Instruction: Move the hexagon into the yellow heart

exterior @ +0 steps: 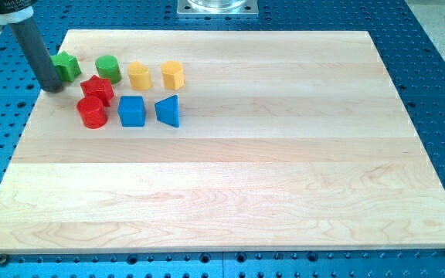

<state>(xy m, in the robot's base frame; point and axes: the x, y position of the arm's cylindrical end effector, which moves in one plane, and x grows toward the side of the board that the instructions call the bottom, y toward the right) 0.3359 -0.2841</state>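
A yellow hexagon [172, 75] sits in the upper left part of the wooden board [230, 177]. A yellow heart [138, 76] lies just to its left, with a small gap between them. My tip [52, 87] rests on the board near its left edge, touching or almost touching the left side of a green star-like block [68, 66]. The tip is well left of the heart and the hexagon. The dark rod rises from it to the view's top left.
A green cylinder [108, 69] stands left of the heart. Below are a red star [97, 89], a red cylinder [92, 113], a blue cube [131, 110] and a blue triangle [168, 110]. A blue perforated table [439, 69] surrounds the board. A metal base [217, 7] is at the top.
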